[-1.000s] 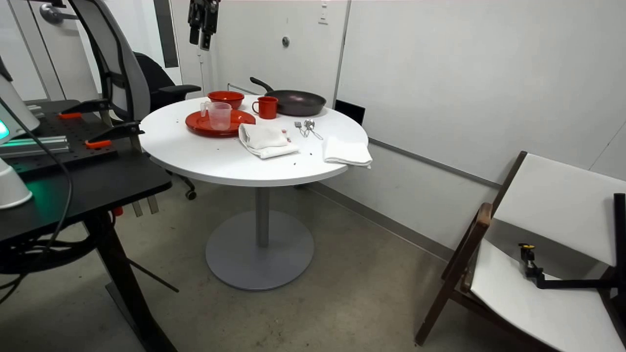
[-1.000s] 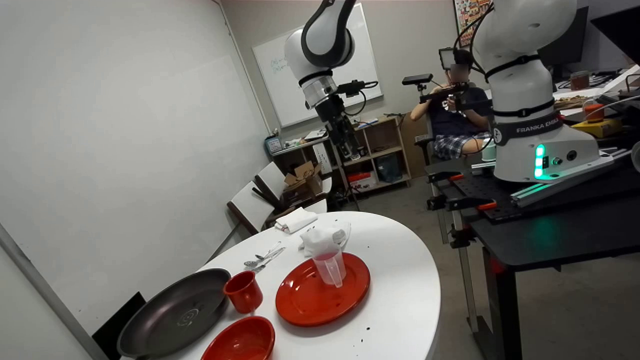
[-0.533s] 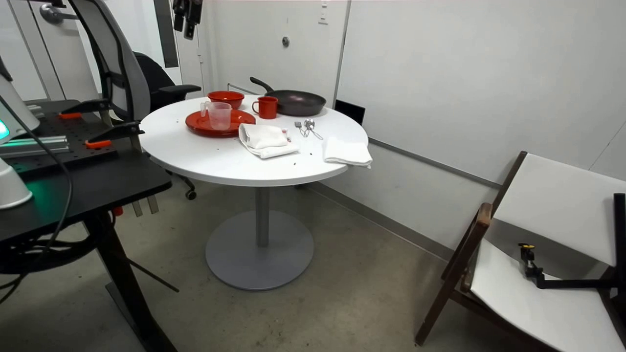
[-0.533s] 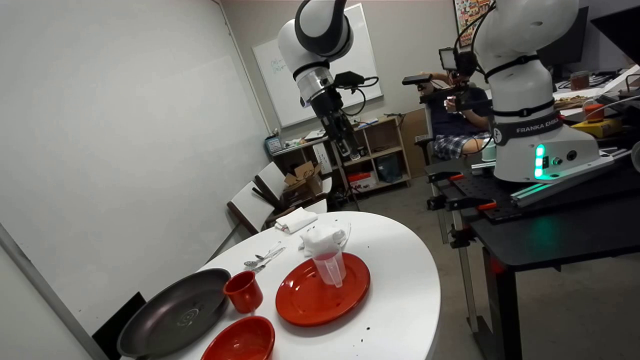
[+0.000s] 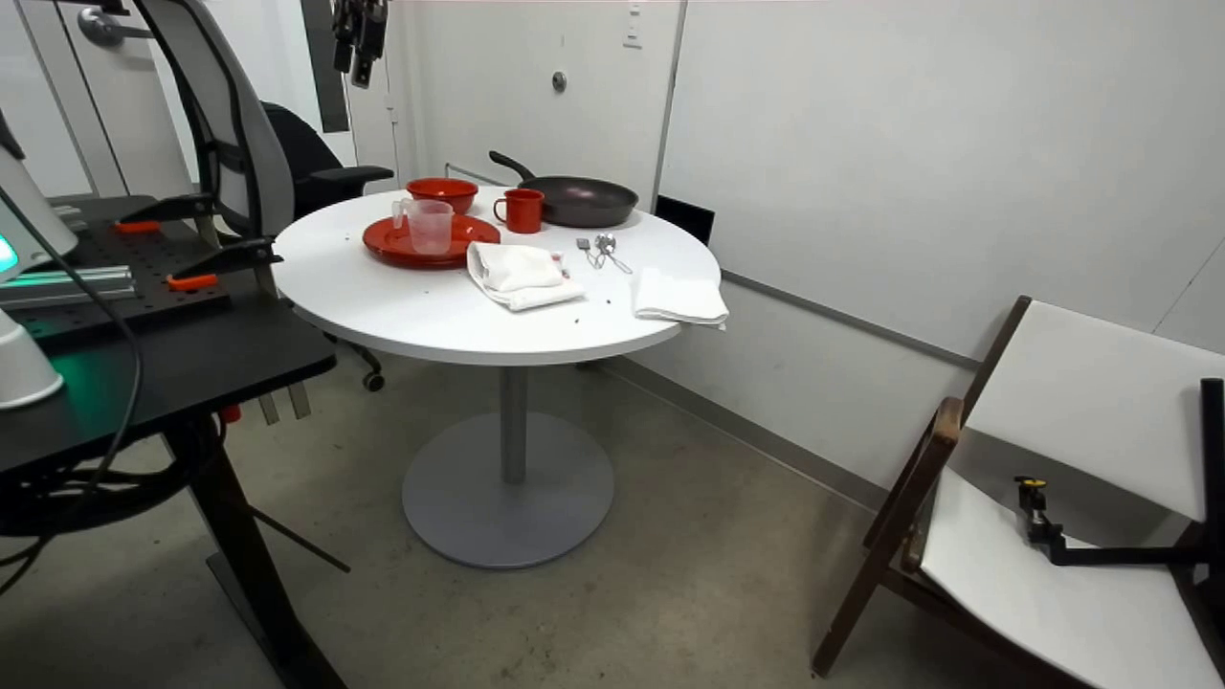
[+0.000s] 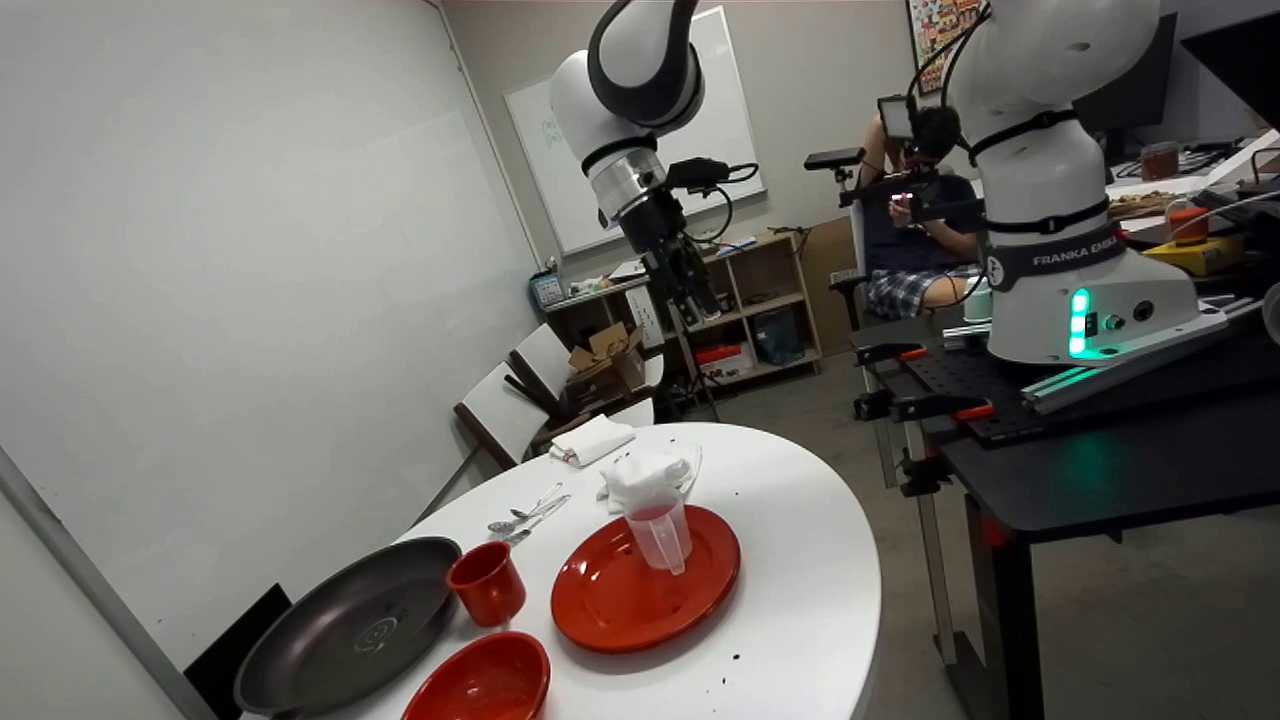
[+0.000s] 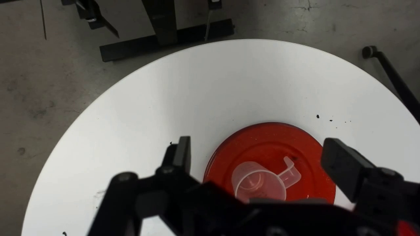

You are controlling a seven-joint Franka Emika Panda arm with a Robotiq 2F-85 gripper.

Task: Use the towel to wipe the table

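Note:
A white folded towel (image 5: pixel 522 277) lies on the round white table (image 5: pixel 431 321) beside the red plate; it also shows in an exterior view (image 6: pixel 645 478), partly behind the clear cup. A second white folded towel (image 5: pixel 679 299) lies at the table's edge, also seen in an exterior view (image 6: pixel 592 438). My gripper (image 6: pixel 702 312) is open and empty, high above the table. In the wrist view its fingers (image 7: pixel 258 144) are wide apart, over the red plate and clear cup. Neither towel shows in the wrist view. Small dark specks (image 7: pixel 318 116) lie on the table.
A clear measuring cup (image 6: pixel 660 535) stands on the red plate (image 6: pixel 640 610). A red mug (image 5: pixel 523 211), a red bowl (image 5: pixel 442 194), a dark frying pan (image 5: pixel 579 201) and metal utensils (image 5: pixel 603 249) are on the table. A black desk (image 6: pixel 1100 470) carries the robot base.
My gripper has moved left in the first exterior view, most in the first half second, then dipped slightly. It stays empty. The towels and dishes have not moved.

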